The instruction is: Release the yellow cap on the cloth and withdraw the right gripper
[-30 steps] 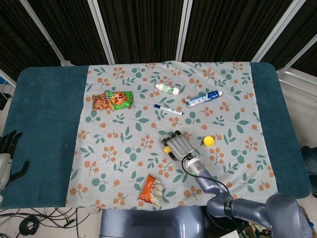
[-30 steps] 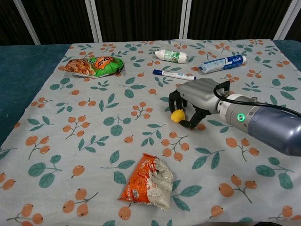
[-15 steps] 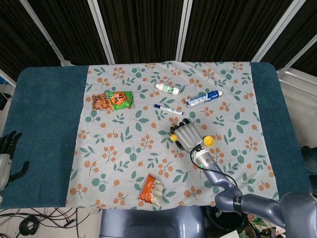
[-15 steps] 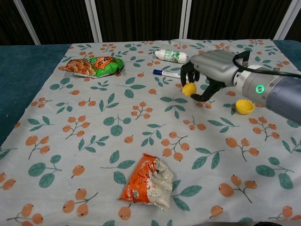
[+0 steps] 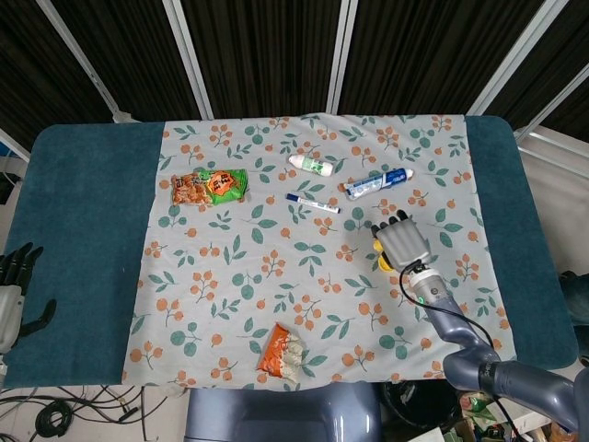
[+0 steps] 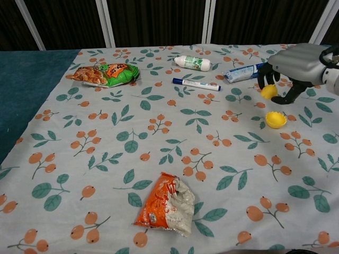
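Note:
My right hand point(image 6: 297, 64) moves over the right part of the floral cloth point(image 6: 100, 153), fingers curled down. It pinches a small yellow cap point(image 6: 268, 91) at its fingertips, held just above the cloth. A second yellow cap point(image 6: 275, 119) lies open side up on the cloth just below and in front of the hand. In the head view the right hand point(image 5: 403, 241) covers most of both; a bit of the held yellow cap point(image 5: 378, 246) and of the lying cap point(image 5: 386, 265) shows at its left edge. My left hand point(image 5: 11, 287) hovers over the table's left edge, fingers apart, holding nothing.
A toothpaste tube point(image 6: 249, 72), a blue marker point(image 6: 196, 83) and a white bottle point(image 6: 193, 62) lie behind and left of the right hand. A green-orange snack pack point(image 6: 106, 74) sits at the far left, an orange packet point(image 6: 167, 205) near the front edge.
The right hand has carried the yellow cap from the middle of the cloth rightward and further back, and is still moving above the second yellow cap. The left hand has not moved.

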Controlling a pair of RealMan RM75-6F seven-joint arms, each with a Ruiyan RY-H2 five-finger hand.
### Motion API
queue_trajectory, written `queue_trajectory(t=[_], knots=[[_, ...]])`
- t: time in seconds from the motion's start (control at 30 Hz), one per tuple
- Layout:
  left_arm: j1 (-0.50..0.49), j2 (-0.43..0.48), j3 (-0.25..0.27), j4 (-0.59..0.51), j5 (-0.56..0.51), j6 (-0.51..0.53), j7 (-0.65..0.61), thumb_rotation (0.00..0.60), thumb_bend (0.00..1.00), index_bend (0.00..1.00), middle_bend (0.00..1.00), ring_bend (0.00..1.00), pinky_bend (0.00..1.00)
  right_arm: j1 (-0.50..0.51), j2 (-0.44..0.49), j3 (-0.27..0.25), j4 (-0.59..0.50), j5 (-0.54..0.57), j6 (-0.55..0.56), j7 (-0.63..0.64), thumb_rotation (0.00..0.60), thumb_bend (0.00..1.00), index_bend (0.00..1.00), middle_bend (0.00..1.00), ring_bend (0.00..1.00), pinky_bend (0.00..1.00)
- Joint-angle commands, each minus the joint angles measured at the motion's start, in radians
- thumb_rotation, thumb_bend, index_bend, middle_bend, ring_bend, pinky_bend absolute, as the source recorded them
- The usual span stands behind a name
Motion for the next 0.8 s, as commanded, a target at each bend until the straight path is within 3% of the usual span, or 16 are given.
queue_trajectory(t=[0.03, 0.63, 0.8], knots=[[-0.001, -0.001, 0.0, 0.0, -0.001, 0.0, 0.003, 0.6, 0.38, 0.03, 0.0, 0.0, 0.0, -0.008, -0.003, -0.01, 0.013, 0.005, -0.007, 0.013, 0.6, 0.47, 0.56, 0.48, 0.36, 0.22], [0.001, 0.0, 0.0, -0.001, -0.002, 0.002, 0.009, 0.6, 0.38, 0.03, 0.0, 0.0, 0.0, -0.034, 0.0, -0.046, 0.014, -0.007, -0.013, 0.048, 0.6, 0.44, 0.56, 0.47, 0.35, 0.22], [0.001, -0.001, 0.001, -0.001, -0.002, 0.001, 0.009, 0.6, 0.38, 0.02, 0.0, 0.0, 0.0, -0.035, -0.008, -0.049, 0.004, -0.002, -0.017, 0.044, 0.6, 0.34, 0.45, 0.39, 0.29, 0.22]])
